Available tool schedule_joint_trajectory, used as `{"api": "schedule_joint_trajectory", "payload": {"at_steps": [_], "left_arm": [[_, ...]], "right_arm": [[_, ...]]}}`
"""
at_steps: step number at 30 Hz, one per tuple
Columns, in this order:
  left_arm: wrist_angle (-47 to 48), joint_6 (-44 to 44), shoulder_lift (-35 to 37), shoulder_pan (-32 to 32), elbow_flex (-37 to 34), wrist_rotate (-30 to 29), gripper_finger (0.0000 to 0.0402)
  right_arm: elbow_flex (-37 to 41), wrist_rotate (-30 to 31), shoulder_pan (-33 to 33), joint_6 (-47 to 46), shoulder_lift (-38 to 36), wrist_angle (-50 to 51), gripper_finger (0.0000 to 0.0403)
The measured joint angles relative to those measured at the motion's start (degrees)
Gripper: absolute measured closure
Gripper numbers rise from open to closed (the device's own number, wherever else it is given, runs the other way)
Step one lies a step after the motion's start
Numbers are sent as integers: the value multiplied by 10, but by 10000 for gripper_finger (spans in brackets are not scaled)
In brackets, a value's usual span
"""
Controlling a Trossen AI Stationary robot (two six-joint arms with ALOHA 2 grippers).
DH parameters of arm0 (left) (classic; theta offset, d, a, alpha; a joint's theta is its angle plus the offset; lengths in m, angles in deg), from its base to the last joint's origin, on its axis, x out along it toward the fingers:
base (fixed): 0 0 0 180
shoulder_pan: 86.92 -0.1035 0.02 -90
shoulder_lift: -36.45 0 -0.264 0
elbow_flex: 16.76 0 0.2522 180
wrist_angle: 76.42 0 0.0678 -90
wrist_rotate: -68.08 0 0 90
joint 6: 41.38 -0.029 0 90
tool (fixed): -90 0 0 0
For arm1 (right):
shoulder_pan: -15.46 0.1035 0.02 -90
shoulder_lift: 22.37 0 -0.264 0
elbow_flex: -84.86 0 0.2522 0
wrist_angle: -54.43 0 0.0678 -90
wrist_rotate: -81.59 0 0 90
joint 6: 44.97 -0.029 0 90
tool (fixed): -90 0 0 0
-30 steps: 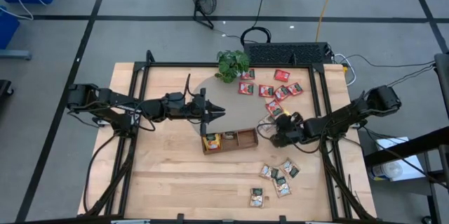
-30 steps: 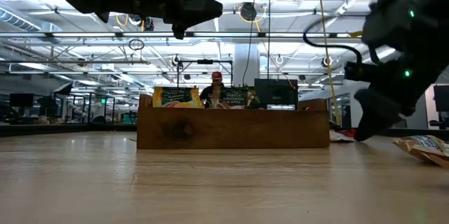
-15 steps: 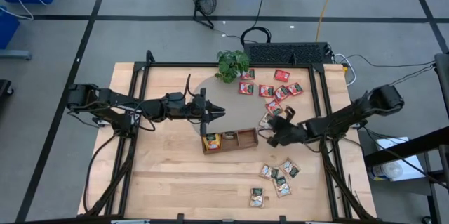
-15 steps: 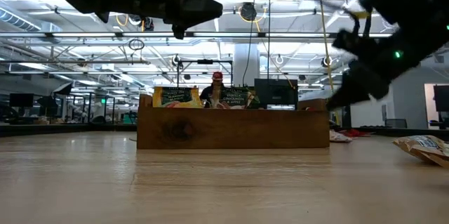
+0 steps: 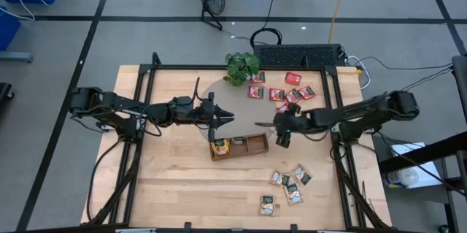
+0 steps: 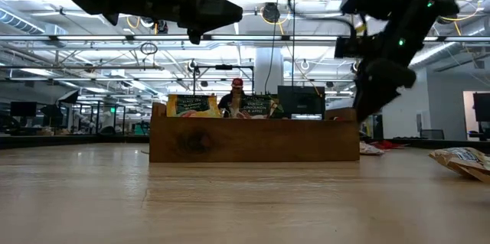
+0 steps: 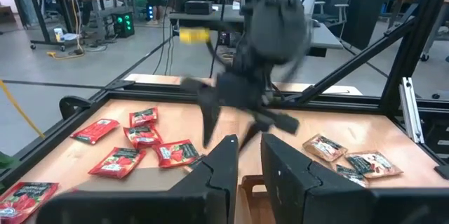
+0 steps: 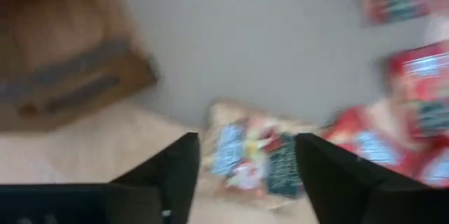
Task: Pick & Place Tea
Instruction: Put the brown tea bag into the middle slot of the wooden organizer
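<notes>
Tea is scattered in three places here, and the layout explains the arms' poses. The red packets (image 5: 277, 94) lie loose at the far right of the desk (image 5: 175, 182), partly on a grey round mat (image 5: 211, 94). A cluster of beige packets (image 5: 290, 185) sits toward the near right edge. A few orange-yellow packets (image 5: 219, 145) already stand in the left compartment of the wooden tray (image 5: 248, 154) at the middle.

The right hand (image 5: 282, 136) hangs just off the tray's right end, its fingers spread wide with nothing between them. Its own camera looks straight down on a single beige packet (image 8: 256, 155) lying flat where the mat meets the bare wood, with red ones just beside it. I judge it is lined up over that packet to take it, and the tray is close by for the drop.

The left hand (image 5: 223, 118) hovers over the tray's left end, above the compartment that already holds tea. That hand is slightly open and carries nothing. It looks parked there, perhaps waiting its turn, though I cannot tell.

The desk is pale wood in a black frame. A leafy potted plant (image 5: 241, 66) stands at the mat's far edge, well clear of both arms. Beyond is an open workshop with a grey floor, ceiling trusses and bright strip lights, and a person (image 6: 236, 91) is far off behind the tray.
</notes>
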State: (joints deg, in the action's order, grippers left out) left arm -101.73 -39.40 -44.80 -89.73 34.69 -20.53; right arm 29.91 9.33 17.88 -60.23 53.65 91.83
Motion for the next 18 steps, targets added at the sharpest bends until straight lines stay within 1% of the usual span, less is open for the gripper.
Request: {"api": "schedule_joint_trajectory", "payload": {"at_steps": [2,4,6,9,11,14,18], "left_arm": [[2,0,0,0,0,0,334],[4,0,0,0,0,0,334],[4,0,0,0,0,0,334],[4,0,0,0,0,0,334],[4,-1,0,0,0,0,334],[8,-1,0,0,0,0,334],[12,-1,0,0,0,0,334]], "right_arm": [[-7,-15,-2,9,40,-1,156],[-9,-15,-2,14,75,0,144],[-9,-16,-6,14,102,2,142],[-12,-15,-12,14,121,-3,150],[-11,-16,-15,7,128,-1,163],[-11,-46,-21,-11,128,9,198],[-10,-72,-24,-40,129,24,275]]}}
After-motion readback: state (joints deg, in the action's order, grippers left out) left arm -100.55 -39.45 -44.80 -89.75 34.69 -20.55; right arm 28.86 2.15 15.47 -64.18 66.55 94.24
